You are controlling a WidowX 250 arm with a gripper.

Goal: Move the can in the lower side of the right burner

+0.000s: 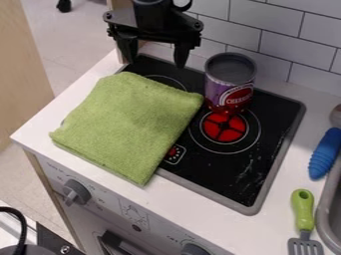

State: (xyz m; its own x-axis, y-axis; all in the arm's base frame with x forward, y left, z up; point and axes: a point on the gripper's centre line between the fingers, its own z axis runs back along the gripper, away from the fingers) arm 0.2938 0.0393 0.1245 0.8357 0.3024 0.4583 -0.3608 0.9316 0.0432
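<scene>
While can sits on stove, claw hangs nr it w/ fingers wide apart.

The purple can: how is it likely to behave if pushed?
The can stands upright on the flat, smooth-looking stovetop, so a low push would probably slide it. Being taller than wide, it may tip if pushed high up.

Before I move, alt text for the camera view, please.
Purple can upright at the far side of the red right burner on a black stovetop; open, empty gripper hanging left of it. Folded green cloth covers much of the stovetop's left; green-handled spatula and blue handle lie at right.
</scene>
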